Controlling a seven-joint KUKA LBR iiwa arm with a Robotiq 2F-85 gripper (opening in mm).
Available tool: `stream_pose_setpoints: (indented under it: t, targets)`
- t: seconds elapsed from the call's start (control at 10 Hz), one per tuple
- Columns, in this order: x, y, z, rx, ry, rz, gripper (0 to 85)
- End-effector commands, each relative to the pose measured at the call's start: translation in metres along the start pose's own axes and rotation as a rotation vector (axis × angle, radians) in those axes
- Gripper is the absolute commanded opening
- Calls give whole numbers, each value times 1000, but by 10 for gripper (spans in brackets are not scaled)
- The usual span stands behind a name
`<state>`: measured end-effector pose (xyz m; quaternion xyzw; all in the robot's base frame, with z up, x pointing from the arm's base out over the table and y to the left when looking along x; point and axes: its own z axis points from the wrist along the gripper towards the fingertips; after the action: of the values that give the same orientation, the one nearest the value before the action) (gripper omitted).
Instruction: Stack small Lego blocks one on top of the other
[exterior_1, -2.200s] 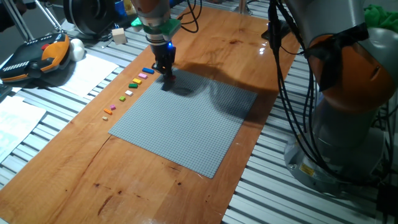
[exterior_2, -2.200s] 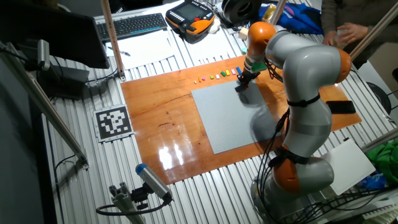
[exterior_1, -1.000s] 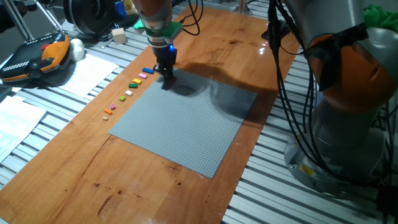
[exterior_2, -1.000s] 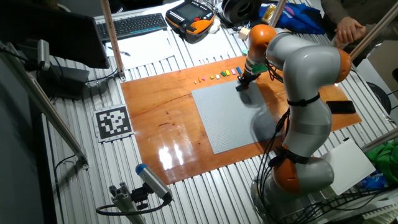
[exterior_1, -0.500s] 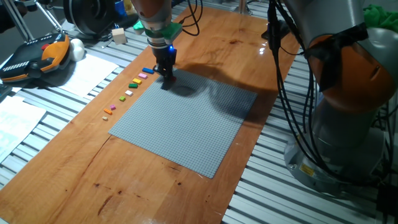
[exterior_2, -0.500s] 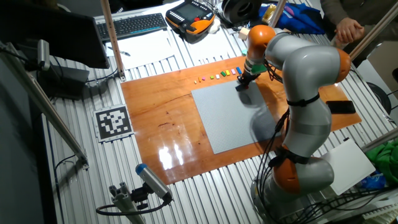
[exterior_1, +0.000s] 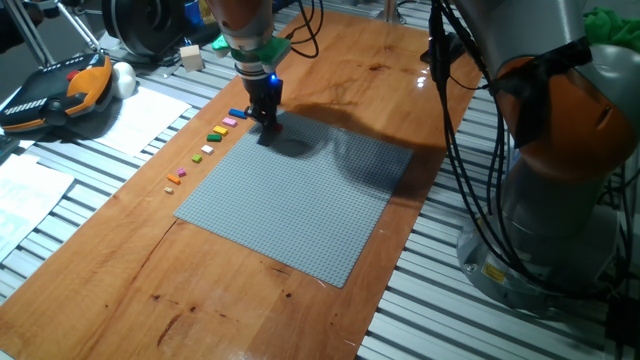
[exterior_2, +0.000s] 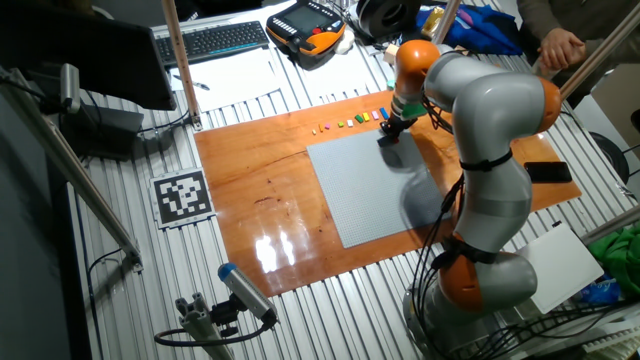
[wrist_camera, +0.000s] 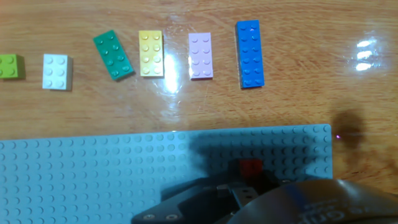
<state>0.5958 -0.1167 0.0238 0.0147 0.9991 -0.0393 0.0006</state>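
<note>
The end effector sits low over the far corner of the grey baseplate, with a red brick showing just past its tip in the hand view. Whether the jaws are clamped on that brick or have let it go cannot be told, because the fingertips are hidden under the housing.

The other small bricks lie in a row on the wooden counter beyond the baseplate's edge. In the hand view the blue brick is at about 12 o'clock from the red one, and the pink brick, yellow brick, green brick, white brick and a lime brick follow toward 10 and 9 o'clock. None is stacked yet.

Risks, judged from this pose:
- The red brick may not be seated on the studs, so it could lift off again with the fingers when they rise.
- If it sits skewed on the baseplate, the next brick would likely go on crooked or pop off.
- The green brick lies rotated against the row — a straight grasp could clip a corner and knock it into the yellow one, which is just beside it.
- The bricks are tiny and smooth, so a pinch could squirt one sideways.

No brand, label or writing is readable. A square fiducial marker lies on the slatted surface in the other fixed view, with no text.
</note>
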Motion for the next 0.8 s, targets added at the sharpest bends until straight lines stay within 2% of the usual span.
stream_pose_setpoints:
  t: [0.0,0.3,0.4,0.7]
  targets:
    - [0,-2,-1,4,-2,1,170]
    - [-1,-2,-1,10,-4,4,170]
    - [-1,-2,-1,10,-4,5,340]
    - [-2,-2,-4,3,2,10,340]
